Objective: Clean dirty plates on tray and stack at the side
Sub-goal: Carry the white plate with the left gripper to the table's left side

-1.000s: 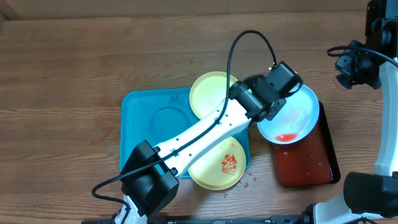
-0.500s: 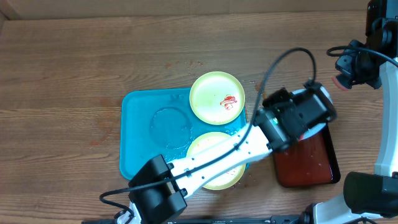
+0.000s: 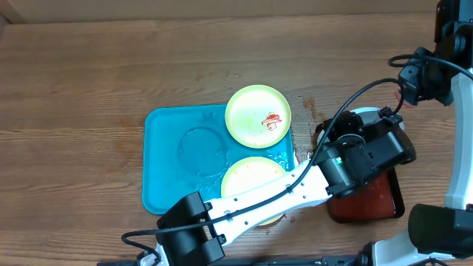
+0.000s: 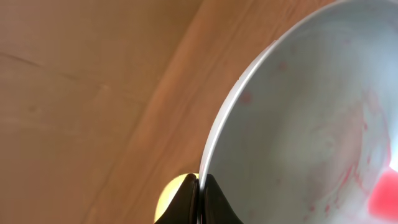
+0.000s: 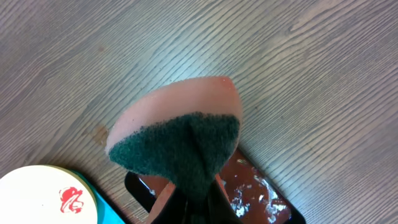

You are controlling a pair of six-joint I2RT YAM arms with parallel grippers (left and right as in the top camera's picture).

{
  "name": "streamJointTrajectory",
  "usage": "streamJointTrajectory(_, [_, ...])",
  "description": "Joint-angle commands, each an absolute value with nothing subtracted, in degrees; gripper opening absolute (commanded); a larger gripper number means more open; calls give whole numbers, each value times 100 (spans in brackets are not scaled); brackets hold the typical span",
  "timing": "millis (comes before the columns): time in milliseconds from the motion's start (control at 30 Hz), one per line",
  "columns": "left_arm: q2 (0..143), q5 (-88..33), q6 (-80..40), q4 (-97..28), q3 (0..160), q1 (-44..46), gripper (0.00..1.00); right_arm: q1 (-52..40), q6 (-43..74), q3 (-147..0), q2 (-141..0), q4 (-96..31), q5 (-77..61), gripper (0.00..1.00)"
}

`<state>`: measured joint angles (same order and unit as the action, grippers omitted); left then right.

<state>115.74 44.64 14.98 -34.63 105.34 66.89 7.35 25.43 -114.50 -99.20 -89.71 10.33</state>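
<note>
- Wood-grain worktop, right-hand side: the left tool (image 4: pixel 199 186) is clenched on the rim of the light-blue plate (image 4: pixel 298 112), one finger on each face. Red sauce (image 4: pixel 348 168) streaks the plate's pale inside.
- The plate hangs over the dark red-brown tray (image 3: pixel 369 207) close to the right edge. From overhead only a sliver of its rim shows past the wrist, so its tilt cannot be read.
- On handling, a judgement: the plate looks like thin moulded plastic, so it should be light, fairly stiff and unlikely to break. Wet sauce probably makes its faces slippery. A pinch at the edge resists twisting poorly, so firm scrubbing could swing the plate in the grip. The rim remains the sensible hold, because it leaves the soiled face open.
- The left arm (image 3: pixel 273 196) reaches from the near-left corner in one long diagonal across the turquoise tray (image 3: pixel 166 177), ending with its wrist above the dark tray.
- The right tool (image 5: pixel 193 202) grasps a sponge (image 5: pixel 180 137), pink with a green scouring face, folded between its fingers. It is poised toward the far-right corner, apart from the plate.
- The smeared lime-green plate (image 3: pixel 247 111) lies over the turquoise tray's far rim. The second lime-green plate (image 3: pixel 247 181) sits at the tray's near-right corner, partly under the left arm.
</note>
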Motion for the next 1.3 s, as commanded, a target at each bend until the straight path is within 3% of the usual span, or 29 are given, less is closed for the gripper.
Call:
streamJointTrajectory(0, [11660,5019,2032,-3245,10713,6694,4,720,2523,-11636,-9760,-8969,1017,4])
streamJointTrajectory(233, [11662,5319,2423,-2952,10713,6722,4,720,2523,-11633,-9760,-8971,1017,4])
streamJointTrajectory(933, [11854,5612,2137,-2869,10698,6879,4,720,2521,-11633,-9760,-9002,919,4])
streamJointTrajectory(1133, [11872,4104,1275,-3642,10700,6936,4,720,2519,-11633,-9760,-8993,891,4])
streamJointTrajectory(1267, [11911,5336,1205,-3509,10698,6930,5,720,2519,-11633,-9760,-8989,888,4])
